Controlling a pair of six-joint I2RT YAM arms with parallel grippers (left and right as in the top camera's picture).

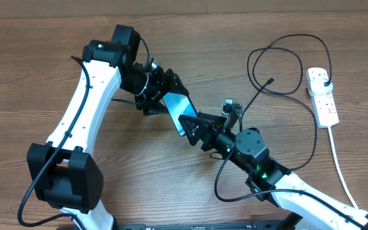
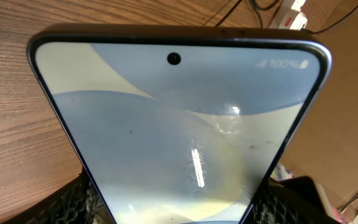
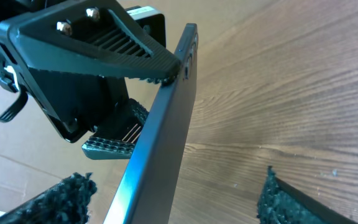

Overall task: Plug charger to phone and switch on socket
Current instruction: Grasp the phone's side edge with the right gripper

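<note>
Phone (image 1: 174, 106) on a diagonal, pinched by left fingers (image 3: 104, 46), bottom end between spread right fingers (image 3: 291, 202).

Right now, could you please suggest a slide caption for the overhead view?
Left gripper holds the phone as the open right gripper straddles its far end; charger tip lies unconnected.

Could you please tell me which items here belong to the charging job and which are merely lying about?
Job: phone, clamped in the left end effector; charger, its tip lying unplugged; socket.
Not the job: right arm's own black wiring; wooden table.
</note>
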